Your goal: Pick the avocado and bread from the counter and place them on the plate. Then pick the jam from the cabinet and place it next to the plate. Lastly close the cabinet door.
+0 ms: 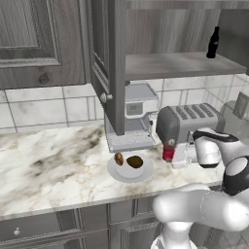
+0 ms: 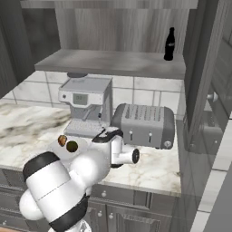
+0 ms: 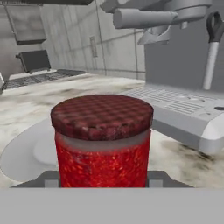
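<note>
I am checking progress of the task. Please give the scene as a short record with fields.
avocado: on the plate
bread: on the plate, left of the avocado
plate: on the counter, before the coffee machine; rim
jam: between the gripper's fingers, low beside the plate
gripper: shut on the jam
cabinet: door open
shelf: black bottle stands there
toaster: right of the coffee machine

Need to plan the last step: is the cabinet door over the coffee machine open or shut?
Open. The cabinet door stands swung out edge-on, exposing the grey shelf with a black bottle.
</note>
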### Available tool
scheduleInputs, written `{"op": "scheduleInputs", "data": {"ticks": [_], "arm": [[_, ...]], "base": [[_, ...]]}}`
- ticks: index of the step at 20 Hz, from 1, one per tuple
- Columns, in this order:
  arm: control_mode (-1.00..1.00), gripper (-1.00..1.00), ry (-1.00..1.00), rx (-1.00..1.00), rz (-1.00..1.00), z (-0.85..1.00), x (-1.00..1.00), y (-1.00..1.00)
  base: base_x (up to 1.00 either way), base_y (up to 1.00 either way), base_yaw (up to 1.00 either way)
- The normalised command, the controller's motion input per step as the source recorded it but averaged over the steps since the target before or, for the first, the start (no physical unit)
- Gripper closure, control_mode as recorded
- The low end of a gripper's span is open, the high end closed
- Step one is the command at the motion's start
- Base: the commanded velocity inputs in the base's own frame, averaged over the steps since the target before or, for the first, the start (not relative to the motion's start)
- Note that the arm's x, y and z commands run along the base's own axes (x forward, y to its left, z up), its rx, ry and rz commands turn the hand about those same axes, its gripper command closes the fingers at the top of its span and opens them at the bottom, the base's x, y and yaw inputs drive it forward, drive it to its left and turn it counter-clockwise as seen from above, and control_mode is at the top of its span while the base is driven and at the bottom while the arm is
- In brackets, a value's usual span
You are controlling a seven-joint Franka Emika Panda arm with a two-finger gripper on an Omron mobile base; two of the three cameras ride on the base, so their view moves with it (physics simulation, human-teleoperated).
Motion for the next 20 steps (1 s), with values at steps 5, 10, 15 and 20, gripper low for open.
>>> {"op": "scheduleInputs", "data": {"ticks": [5,10,15,20], "arm": [[-1.00,1.00,0.04,0.10,-0.02,-0.23,0.54,0.42],[-1.00,-1.00,0.00,0.00,0.00,-0.06,0.14,0.12],[-1.00,-1.00,0.01,0.14,-0.10,0.57,-0.14,-0.38],[-1.00,-1.00,0.05,0.11,-0.22,0.98,-0.36,-0.39]], "base": [[0.00,0.00,0.00],[0.00,0.00,0.00],[0.00,0.00,0.00],[0.00,0.00,0.00]]}}
